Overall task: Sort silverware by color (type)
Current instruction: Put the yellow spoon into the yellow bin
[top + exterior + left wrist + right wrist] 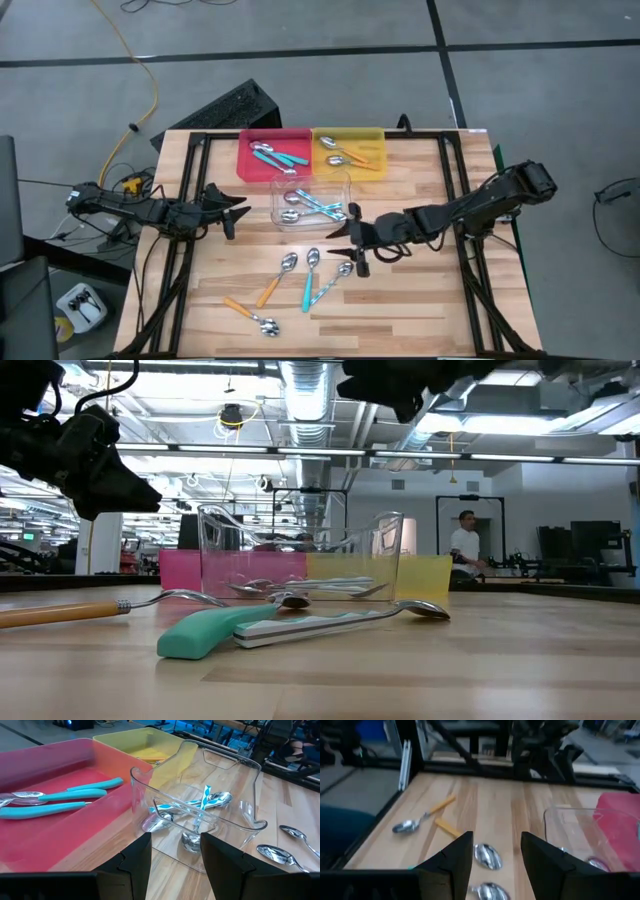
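Note:
Four spoons lie loose on the near half of the table: an orange-handled one [277, 277], a teal one [309, 276], a pale blue one [334, 281] and a second orange one [250, 314]. Teal spoons [277, 155] lie in the red tray, orange ones [348, 155] in the yellow tray and pale blue ones [312, 204] in the clear tray. My right gripper [347, 240] hangs open above the table, just beyond the loose spoons; its wrist view shows two spoon bowls [487, 856] below the fingers. My left gripper [236, 205] waits open, left of the clear tray [200, 770].
The red tray [247, 160], yellow tray [378, 140] and clear tray [281, 218] stand together at the far middle of the table. Black frame rails [470, 240] run along both sides. Bare wood lies at the near right. A person [466, 546] stands in the room beyond.

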Motion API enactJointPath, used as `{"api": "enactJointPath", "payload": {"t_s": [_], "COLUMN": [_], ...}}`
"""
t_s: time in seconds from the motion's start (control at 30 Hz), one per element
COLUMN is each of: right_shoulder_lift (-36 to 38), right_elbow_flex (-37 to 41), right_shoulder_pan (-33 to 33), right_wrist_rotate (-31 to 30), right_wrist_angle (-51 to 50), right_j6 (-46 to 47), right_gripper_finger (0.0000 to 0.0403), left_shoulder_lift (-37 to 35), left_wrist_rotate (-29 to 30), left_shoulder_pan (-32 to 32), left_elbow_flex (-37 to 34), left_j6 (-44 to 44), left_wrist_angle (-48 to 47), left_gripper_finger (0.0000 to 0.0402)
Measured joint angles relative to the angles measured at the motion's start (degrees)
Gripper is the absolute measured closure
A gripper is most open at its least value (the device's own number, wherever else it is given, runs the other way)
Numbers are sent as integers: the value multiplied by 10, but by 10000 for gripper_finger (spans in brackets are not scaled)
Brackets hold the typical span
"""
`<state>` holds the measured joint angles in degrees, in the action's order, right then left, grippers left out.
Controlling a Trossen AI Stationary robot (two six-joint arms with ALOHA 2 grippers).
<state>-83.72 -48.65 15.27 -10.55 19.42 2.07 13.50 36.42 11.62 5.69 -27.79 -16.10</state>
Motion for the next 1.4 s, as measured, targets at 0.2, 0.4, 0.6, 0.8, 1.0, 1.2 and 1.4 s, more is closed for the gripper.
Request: {"api": "enactJointPath", "payload": {"t_s": [0.2,0.4,0.6,0.8,1.0,1.2,1.4], "right_shoulder_lift": [0,0,0,0,0,0,-1], "right_elbow_flex": [58,58,58,58,58,58,58], "right_shoulder_pan": [-17,-23,-23,-23,-23,-23,-23], "right_wrist_rotate": [0,0,0,0,0,0,0], "right_wrist_angle": [134,134,132,132,131,127,126], "right_j6": [23,39,39,38,35,35,35], "right_gripper_finger": [214,214,214,214,214,214,214], "left_shoulder_lift": [0,0,0,0,0,0,0], "left_wrist_rotate": [0,0,0,1,2,2,-14], "left_shoulder_pan": [0,0,0,0,0,0,0], "left_elbow_flex": [0,0,0,0,0,0,0], "left_j6": [-2,-3,-3,-3,-3,-3,-3], "left_wrist_angle": [0,1,1,1,1,1,2], "left_gripper_finger": [248,248,248,248,248,248,248]}}
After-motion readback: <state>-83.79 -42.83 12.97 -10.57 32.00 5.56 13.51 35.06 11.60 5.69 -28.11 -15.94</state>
